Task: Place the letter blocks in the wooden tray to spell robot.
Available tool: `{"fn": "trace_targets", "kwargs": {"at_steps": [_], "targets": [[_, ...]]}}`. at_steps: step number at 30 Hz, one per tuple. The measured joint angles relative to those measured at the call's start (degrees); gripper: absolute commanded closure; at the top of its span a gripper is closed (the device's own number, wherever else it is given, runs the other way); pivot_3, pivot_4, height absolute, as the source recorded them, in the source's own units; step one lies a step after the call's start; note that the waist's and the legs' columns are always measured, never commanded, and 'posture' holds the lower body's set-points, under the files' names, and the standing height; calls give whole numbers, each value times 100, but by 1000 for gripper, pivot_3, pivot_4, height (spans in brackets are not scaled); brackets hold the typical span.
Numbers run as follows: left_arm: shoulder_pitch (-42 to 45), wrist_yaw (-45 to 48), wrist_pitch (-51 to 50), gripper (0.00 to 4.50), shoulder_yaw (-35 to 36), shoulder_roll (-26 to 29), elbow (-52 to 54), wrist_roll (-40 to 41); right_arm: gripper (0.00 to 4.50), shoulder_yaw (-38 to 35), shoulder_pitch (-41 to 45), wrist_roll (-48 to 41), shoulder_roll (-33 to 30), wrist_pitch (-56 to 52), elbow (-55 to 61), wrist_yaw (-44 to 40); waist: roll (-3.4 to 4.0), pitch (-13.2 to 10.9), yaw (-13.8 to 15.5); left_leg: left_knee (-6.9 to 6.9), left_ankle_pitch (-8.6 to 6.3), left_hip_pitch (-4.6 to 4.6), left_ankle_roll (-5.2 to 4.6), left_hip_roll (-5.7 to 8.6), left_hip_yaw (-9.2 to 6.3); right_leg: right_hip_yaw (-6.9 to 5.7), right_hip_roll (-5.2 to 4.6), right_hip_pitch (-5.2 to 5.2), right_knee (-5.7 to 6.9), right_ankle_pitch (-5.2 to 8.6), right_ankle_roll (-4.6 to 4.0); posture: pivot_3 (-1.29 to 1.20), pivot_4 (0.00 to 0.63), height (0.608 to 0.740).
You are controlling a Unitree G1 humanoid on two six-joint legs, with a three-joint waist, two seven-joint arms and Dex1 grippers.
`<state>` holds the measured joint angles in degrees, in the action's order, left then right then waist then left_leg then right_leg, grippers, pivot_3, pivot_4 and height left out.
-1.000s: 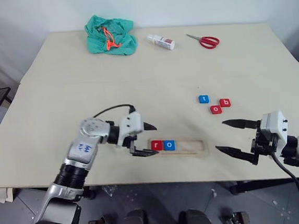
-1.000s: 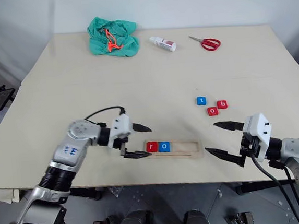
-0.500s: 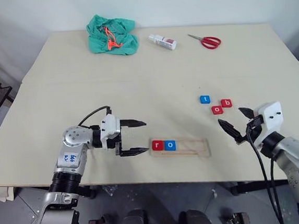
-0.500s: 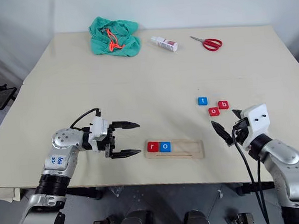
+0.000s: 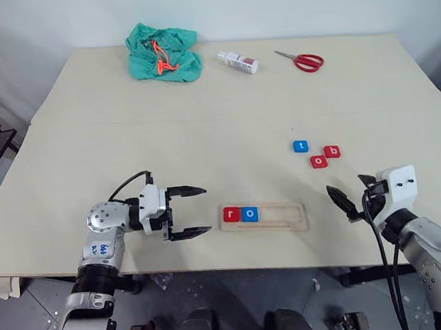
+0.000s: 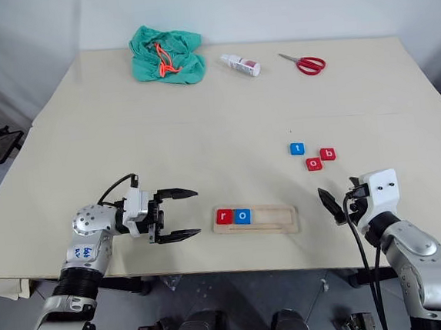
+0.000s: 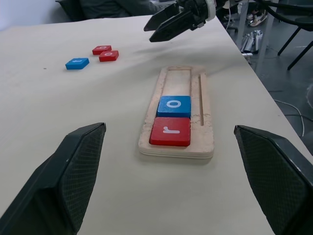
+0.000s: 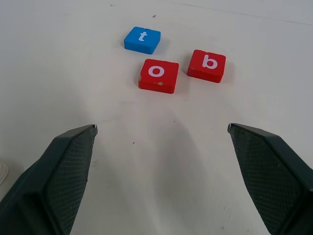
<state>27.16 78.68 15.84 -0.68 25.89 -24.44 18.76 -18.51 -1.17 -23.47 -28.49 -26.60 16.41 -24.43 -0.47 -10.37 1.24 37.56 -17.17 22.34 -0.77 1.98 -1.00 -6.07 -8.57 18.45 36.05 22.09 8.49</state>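
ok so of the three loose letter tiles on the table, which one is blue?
The small square blue tile with the white letter t. The other two loose ones, the red o tile and the red b tile, sit beside it.

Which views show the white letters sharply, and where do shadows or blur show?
Right wrist view: t, o and b read sharply; soft shadows spread on the table ahead of the fingers, which look sharp too. Left wrist view: r and o in the tray read clearly. Eye views: even light, letters small but legible.
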Motion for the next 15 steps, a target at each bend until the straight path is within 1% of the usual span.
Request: {"fn": "trace_targets", "kwargs": {"at_steps": [10,15], "targets": [[-10,95,49,34,-3,17,-67,1,0,0,143,-1,0,0,0,-1,0,0,-4,-2,0,-1,0,0,0,0,0,1,-1,0,0,0,150,740],[-96,115,53,34,-1,24,-52,5,0,0,408,-32,-1,-115,-4,32,0,0,-6,-3,0,-1,0,-1,-1,-1,0,1,-1,0,0,0,150,740]]}}
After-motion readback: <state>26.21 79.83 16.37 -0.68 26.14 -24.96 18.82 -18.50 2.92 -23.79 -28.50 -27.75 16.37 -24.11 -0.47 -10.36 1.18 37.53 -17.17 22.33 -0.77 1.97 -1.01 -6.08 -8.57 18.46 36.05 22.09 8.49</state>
